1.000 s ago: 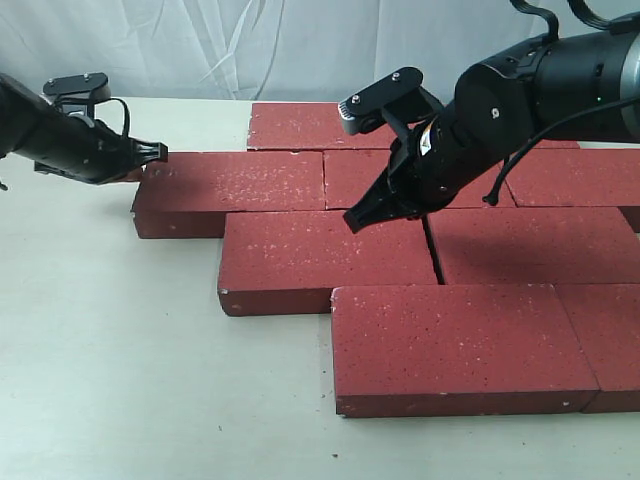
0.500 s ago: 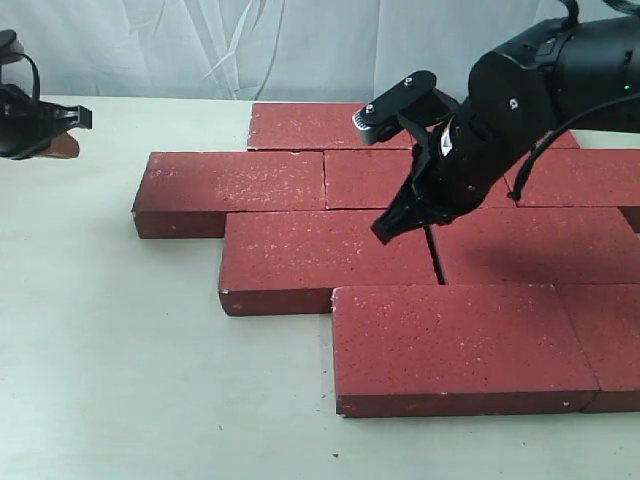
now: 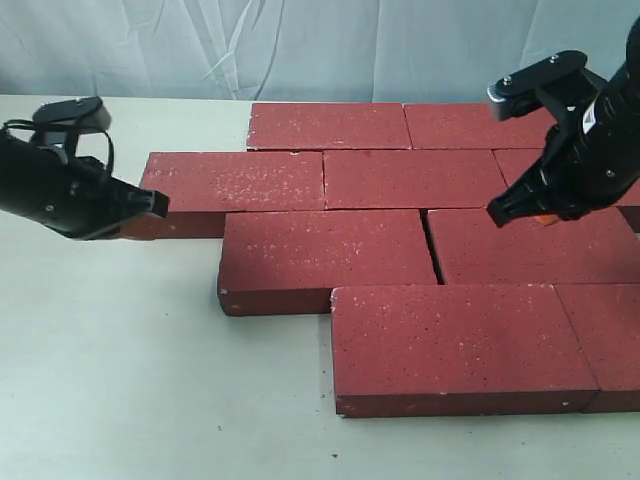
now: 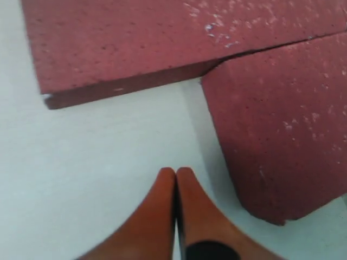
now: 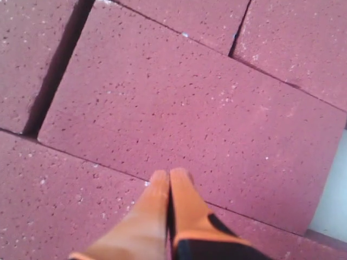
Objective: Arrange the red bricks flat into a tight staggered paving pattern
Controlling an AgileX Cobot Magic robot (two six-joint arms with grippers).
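The red bricks (image 3: 410, 180) lie flat on the surface (image 3: 120, 360) in staggered rows, their long axes running left-right in the exterior view. One gap (image 3: 433, 250) splits the third row. The right gripper (image 3: 497, 214) hovers nearer it, fingers pressed together and empty. The left gripper (image 3: 158, 204), likewise closed on nothing, sits by the second row's left end.

The left arm (image 3: 45, 185) is held low and extended toward the middle, with the left gripper (image 3: 156, 204) closed, its orange fingers (image 4: 157, 208) pressed together and nothing held between them. The right arm (image 3: 595, 130) is angled downward from the right side. The right gripper (image 3: 499, 212) is likewise closed and empty, its orange fingers (image 5: 149, 211) meeting at the tips.
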